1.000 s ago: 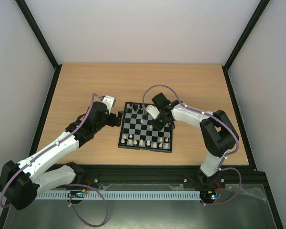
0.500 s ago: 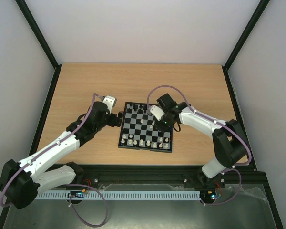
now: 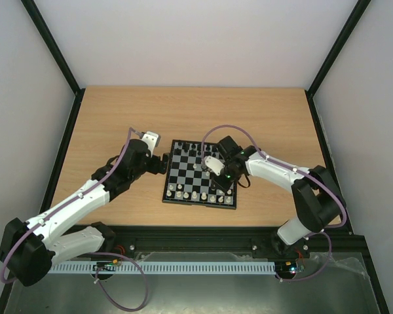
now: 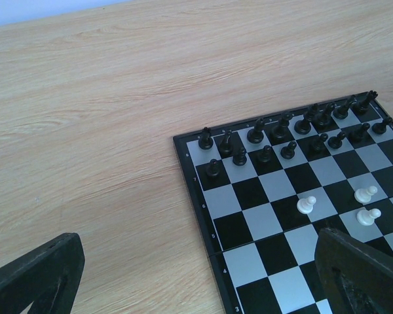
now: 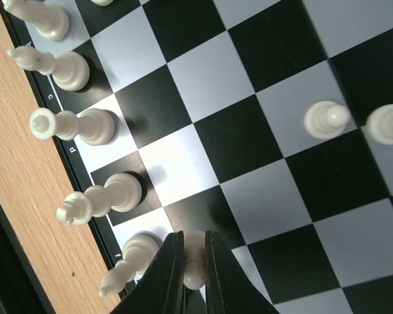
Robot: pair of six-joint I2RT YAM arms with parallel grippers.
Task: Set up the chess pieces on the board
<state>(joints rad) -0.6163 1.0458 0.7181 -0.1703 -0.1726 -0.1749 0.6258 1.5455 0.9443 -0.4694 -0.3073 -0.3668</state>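
Right gripper point(image 5: 194, 243) pinches a cream pawn point(image 5: 194, 273); left gripper point(image 3: 162, 163) gapes empty.
From above, the board point(image 3: 200, 203) lies mid-table point(image 3: 118, 111), the left gripper just beside its left rim, bare wood all round. Left wrist: fingers point(image 4: 36, 275) spread wide, black pieces point(image 4: 275, 131) lining the far rows. Right wrist: closed jaws nip the pawn just beside the cream back row point(image 5: 85, 124) at the board's edge.

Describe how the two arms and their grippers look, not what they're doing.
Both the left arm and right arm have white link shells between black joints, on black bases. A lilac cable runs along each, looping free near the wrist. The left gripper and right gripper have plain matte black fingers; the right's taper to narrow tips.
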